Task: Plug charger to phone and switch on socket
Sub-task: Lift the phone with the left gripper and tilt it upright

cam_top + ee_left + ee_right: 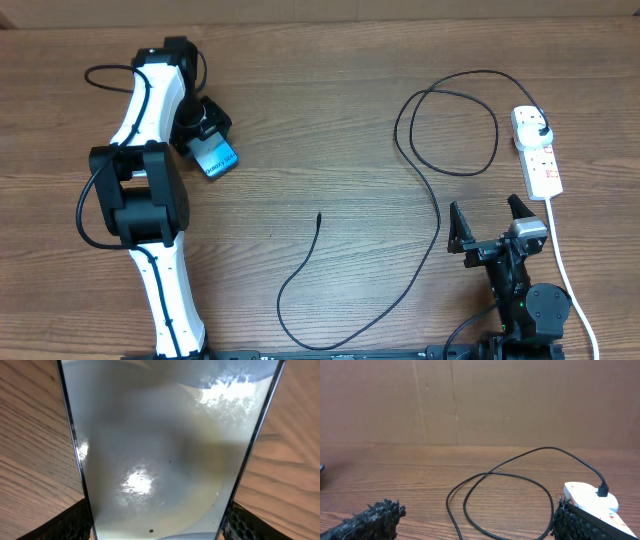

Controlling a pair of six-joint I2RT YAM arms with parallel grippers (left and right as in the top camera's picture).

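The phone (218,159), with its light blue screen, sits at the left of the table under my left gripper (209,146). In the left wrist view the phone (160,450) fills the frame and the black fingers (75,521) press against its two long edges, so that gripper is shut on it. The charger, a thin black cable (437,215), runs from its free tip (318,216) at mid-table in loops to a black plug (541,131) seated in the white socket (540,160) at the right. My right gripper (488,224) stands open and empty near the front, left of the socket.
A white cord (566,272) runs from the socket toward the front edge, just right of the right arm. In the right wrist view the cable loop (492,474) and the socket (585,496) lie ahead, with a brown cardboard wall (480,400) behind the table.
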